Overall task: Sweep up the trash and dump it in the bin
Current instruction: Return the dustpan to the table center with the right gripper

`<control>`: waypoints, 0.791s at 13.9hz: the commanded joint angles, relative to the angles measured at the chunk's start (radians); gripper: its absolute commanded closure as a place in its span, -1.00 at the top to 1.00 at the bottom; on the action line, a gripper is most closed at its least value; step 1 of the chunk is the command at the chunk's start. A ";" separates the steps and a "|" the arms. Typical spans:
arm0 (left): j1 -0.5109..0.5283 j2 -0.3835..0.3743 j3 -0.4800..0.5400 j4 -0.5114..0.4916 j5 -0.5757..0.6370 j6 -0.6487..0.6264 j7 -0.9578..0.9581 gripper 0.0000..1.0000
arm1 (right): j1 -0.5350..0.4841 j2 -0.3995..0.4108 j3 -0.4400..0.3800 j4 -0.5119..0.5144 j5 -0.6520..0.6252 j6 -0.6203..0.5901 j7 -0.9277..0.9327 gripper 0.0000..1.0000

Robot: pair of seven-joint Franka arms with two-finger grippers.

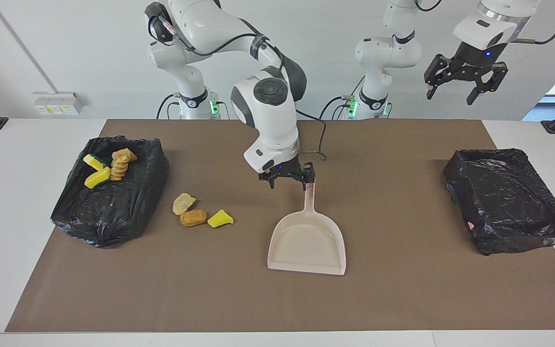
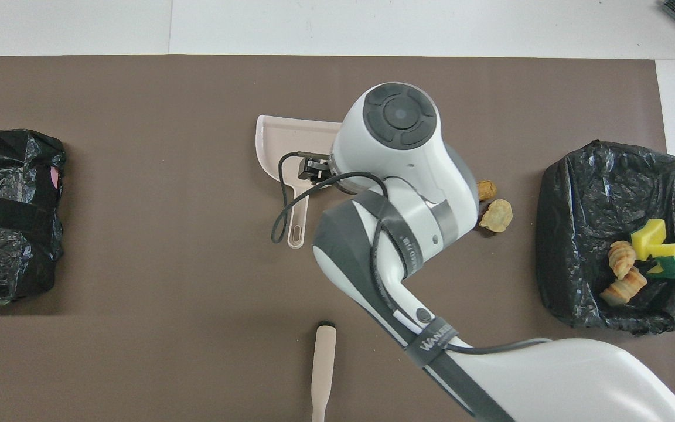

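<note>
1. Trash, three loose yellow and tan scraps (image 1: 195, 215), is lying beside the black-bagged bin (image 1: 128, 193), awaiting sweeping.
2. Beige plastic dustpan (image 1: 307, 241) is resting flat.
3. Your right gripper (image 1: 287, 179) is hanging wide open, empty, beside its handle.
4. Your left gripper (image 1: 465, 83) is waiting open.

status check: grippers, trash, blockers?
Right gripper open, well above dustpan handle. Left gripper open, parked high. Three trash scraps loose on mat; four in bin. Nothing blocking.

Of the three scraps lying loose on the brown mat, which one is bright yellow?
The wedge-shaped sponge bit, nearest the dustpan. The other two, a pale lump and a brown lump, look like bread.
</note>
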 commanded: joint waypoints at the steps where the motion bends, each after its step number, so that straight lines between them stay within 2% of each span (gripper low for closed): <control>1: -0.008 -0.017 -0.010 -0.015 0.010 -0.005 0.000 1.00 | -0.037 -0.095 0.015 -0.053 -0.003 -0.114 -0.060 1.00; 3: -0.015 -0.035 -0.016 -0.067 -0.004 0.053 0.003 1.00 | -0.010 -0.199 0.021 -0.132 0.016 -0.247 -0.038 1.00; 4: -0.035 -0.027 -0.019 -0.087 -0.007 0.128 0.000 1.00 | 0.044 -0.265 0.025 -0.215 0.039 -0.271 -0.006 1.00; 7: -0.123 0.023 -0.018 -0.158 -0.007 0.296 0.000 1.00 | 0.107 -0.451 0.023 -0.503 0.175 -0.227 0.038 1.00; 9: -0.170 0.075 -0.018 -0.188 -0.007 0.398 -0.026 1.00 | 0.170 -0.575 0.023 -0.716 0.276 -0.133 0.064 1.00; 11: -0.198 0.137 -0.018 -0.188 -0.007 0.493 -0.061 1.00 | 0.248 -0.600 0.025 -0.820 0.321 -0.057 0.141 1.00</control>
